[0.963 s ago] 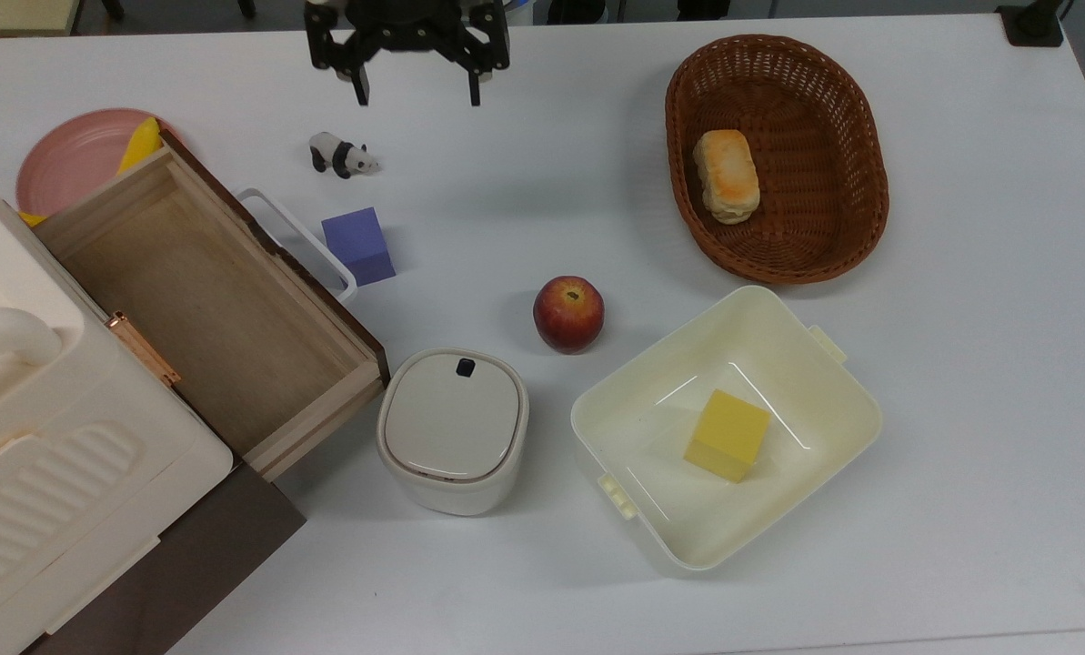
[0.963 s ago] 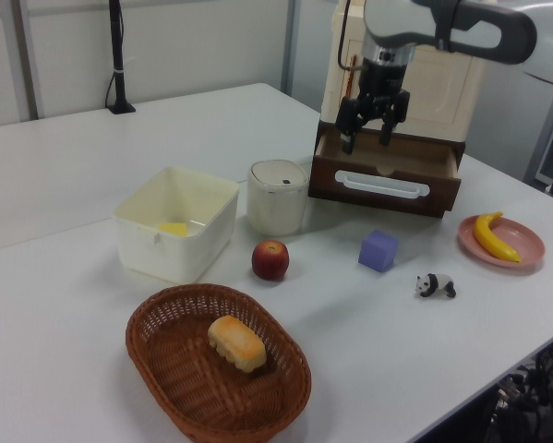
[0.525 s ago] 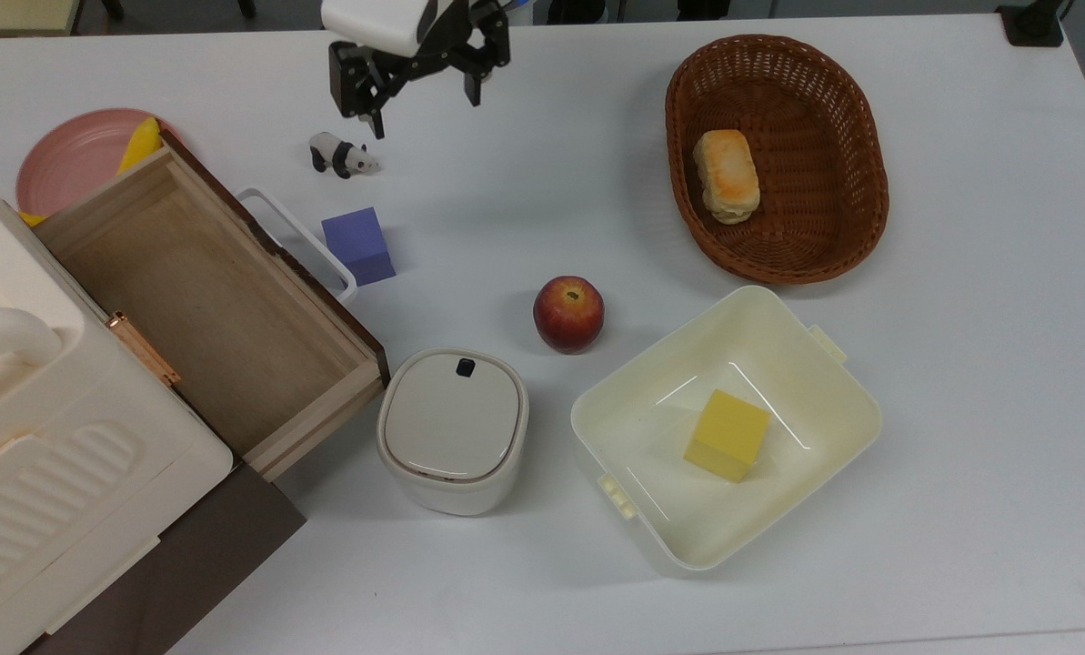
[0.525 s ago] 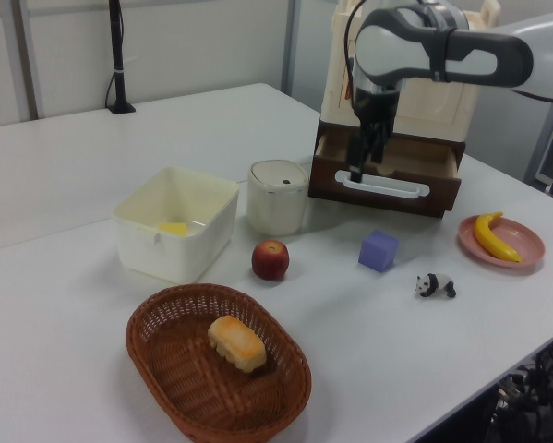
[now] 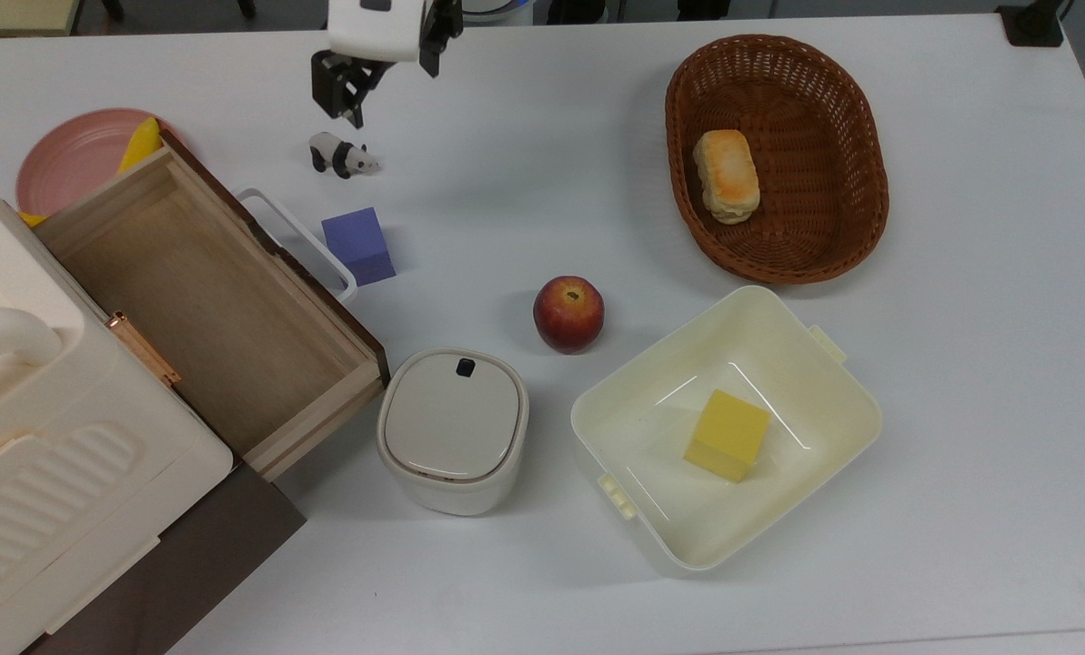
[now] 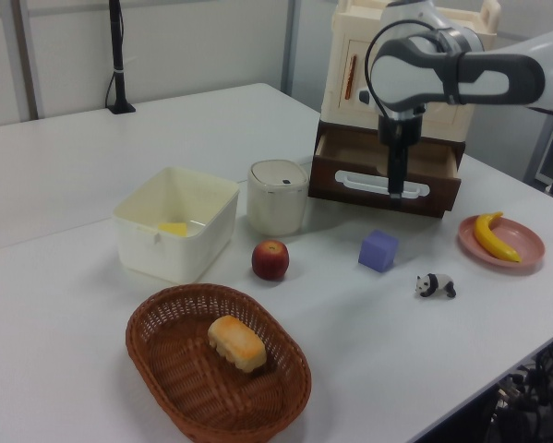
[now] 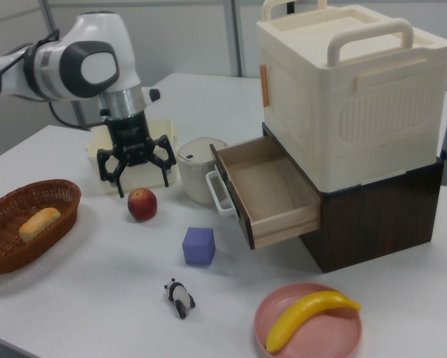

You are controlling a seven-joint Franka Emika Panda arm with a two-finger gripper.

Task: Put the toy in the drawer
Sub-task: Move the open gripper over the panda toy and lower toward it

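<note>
In the top view, the open light-wood drawer (image 5: 205, 300) sits leftmost; right of it the panda figurine (image 5: 343, 156) stands on the table, long axis left-right, just below the gripper (image 5: 342, 95), whose fingers are spread wide and empty

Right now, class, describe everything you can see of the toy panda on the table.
The toy panda is a tiny black-and-white figurine that looks like hard plastic. It stands on four legs on the white table, touching nothing else. It lies between the purple cube and the pink plate, outside the open drawer. The open gripper hangs above the table, apart from it.
</note>
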